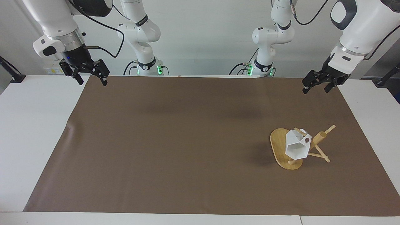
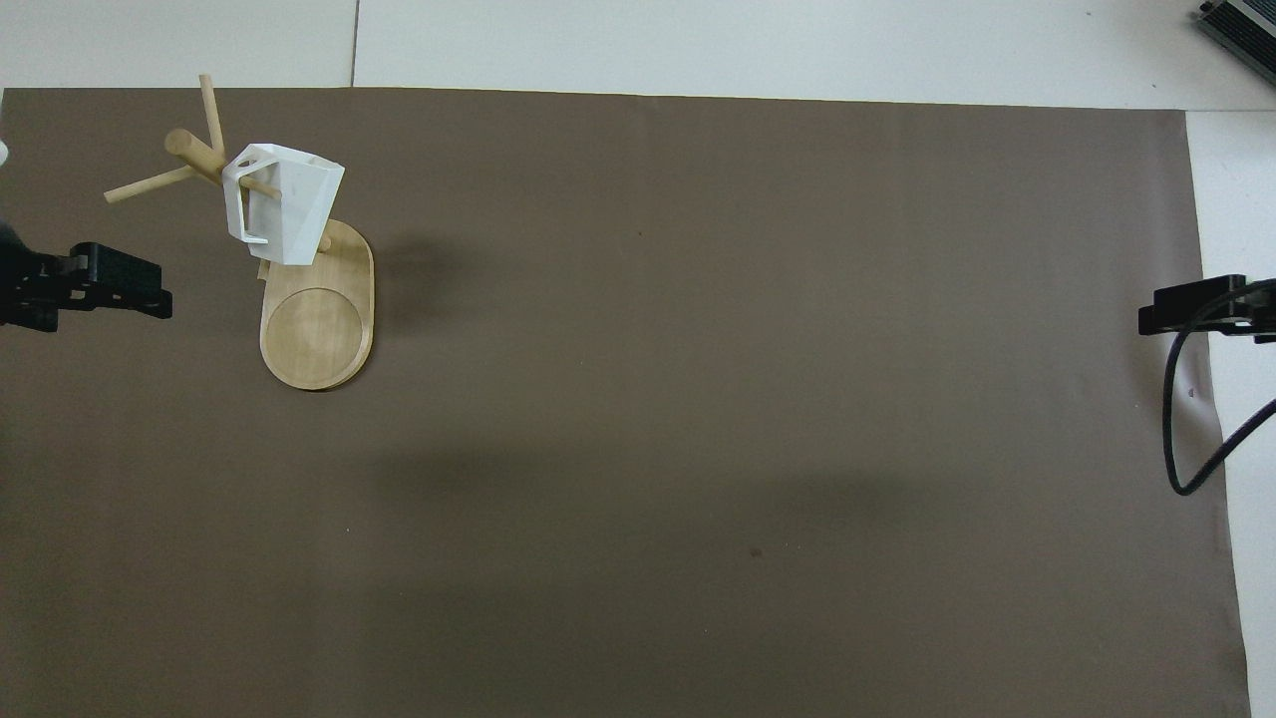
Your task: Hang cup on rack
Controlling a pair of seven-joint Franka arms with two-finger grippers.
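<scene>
Bamboo rack (image 1: 282,150): it stands on the brown mat (image 1: 175,143) toward the left arm's end of the table, its oval base flat, post and pegs upright.
White faceted cup (image 1: 296,147): it hangs on a peg that runs through the hole in its handle, clear of the base, touched by neither gripper.
Step in hand: the hang looks done; what is left, as I judge it, is to hold both arms away from the rack so nothing knocks the peg.
Left gripper (image 1: 318,84): raised over the mat's edge nearer the robots than the rack, well apart from it, fingers spread and holding nothing.
Right gripper (image 1: 90,74): it waits over the mat's edge at the right arm's end, fingers spread, also holding nothing.
Open room: the mat's middle is bare between rack and right gripper.
Edges: the rack is well inside the mat's border.
</scene>
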